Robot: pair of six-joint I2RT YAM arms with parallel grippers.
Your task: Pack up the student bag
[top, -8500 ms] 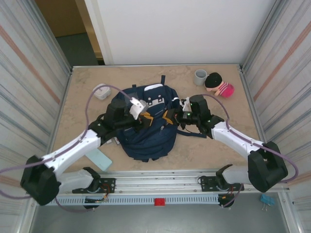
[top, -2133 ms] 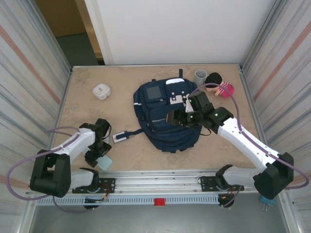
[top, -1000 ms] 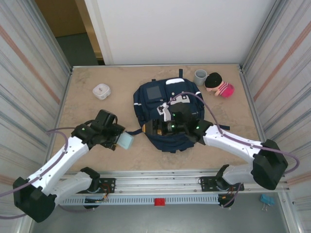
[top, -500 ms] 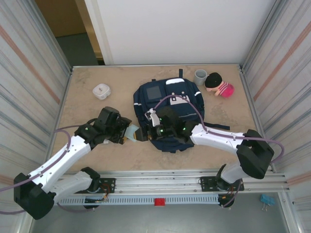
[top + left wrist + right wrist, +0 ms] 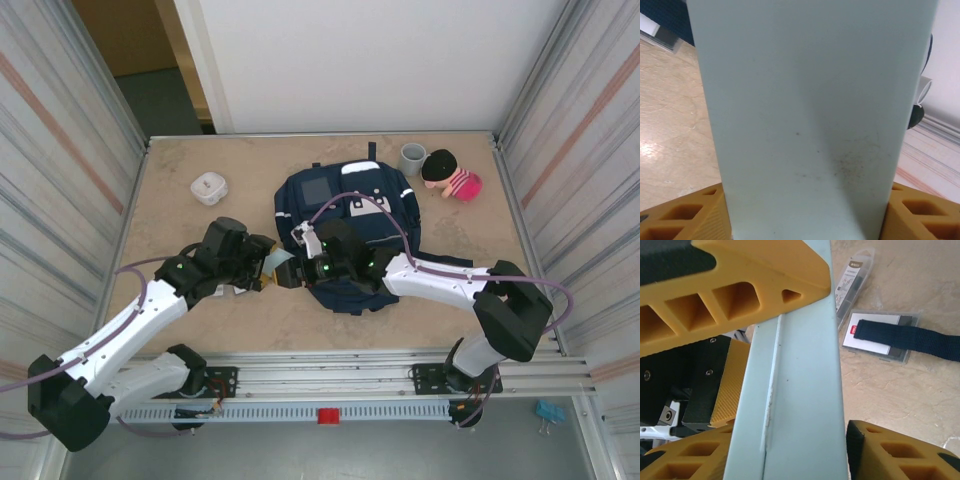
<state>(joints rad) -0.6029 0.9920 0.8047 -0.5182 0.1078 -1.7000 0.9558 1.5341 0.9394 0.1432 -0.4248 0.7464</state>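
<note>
Both left fingers clamp the pale blue slab across its width, and the right fingers appear pressed against its two faces, so the slab bridges the left gripper and right gripper. For a clean handover, I'd have the left let go only once the right pinch is firm, and hold the slab level meanwhile. Count, going outward: one slab; one flat clear case under the bag's navy strap and one clear pack on the table; one student bag lying flat mid-table just beyond the grippers; then one white box, one grey cup, one plush doll.
</note>
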